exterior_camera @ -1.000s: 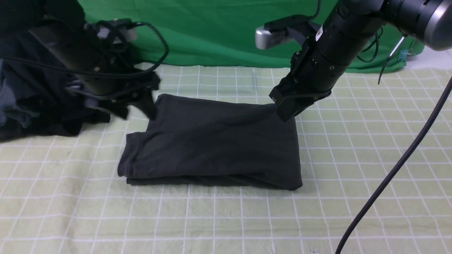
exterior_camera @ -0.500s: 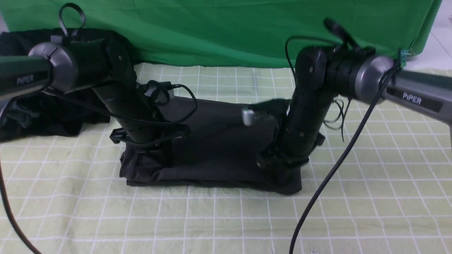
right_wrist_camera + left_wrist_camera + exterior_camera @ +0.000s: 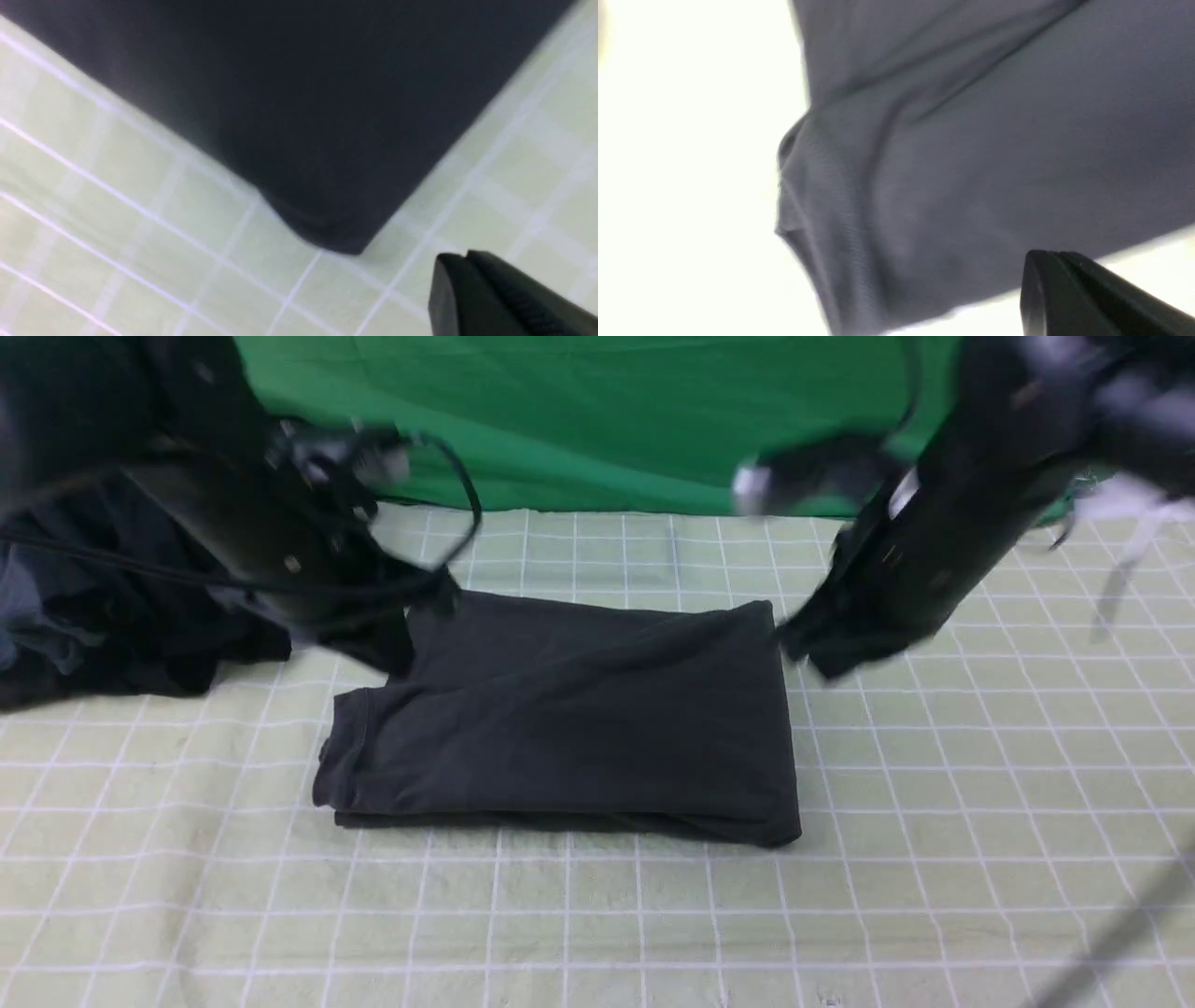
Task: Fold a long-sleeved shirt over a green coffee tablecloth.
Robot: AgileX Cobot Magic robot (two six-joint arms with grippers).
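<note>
The long-sleeved shirt [image 3: 560, 709] lies folded into a charcoal rectangle in the middle of the green coffee tablecloth [image 3: 934, 784]. My left gripper [image 3: 397, 658] hangs just off the shirt's far left corner, blurred, shut and holding nothing. My right gripper [image 3: 826, 665] hangs just off its far right corner, also blurred, shut and empty. In the left wrist view the closed left gripper [image 3: 1052, 254] sits beside the shirt [image 3: 971, 140]. In the right wrist view the closed right gripper [image 3: 465, 255] is over the tablecloth [image 3: 117, 163], apart from the shirt [image 3: 289, 93].
A bulky heap of black garments [image 3: 112, 616] lies at the far left, behind my left arm. A plain emerald cloth [image 3: 607, 420] hangs across the back. A blurred cable [image 3: 1120, 933] crosses the near right corner.
Half a second ago both arms reached low over the shirt's near corners. They have since swung up and back to its far corners, jaws closed. The shirt lies flat again.
</note>
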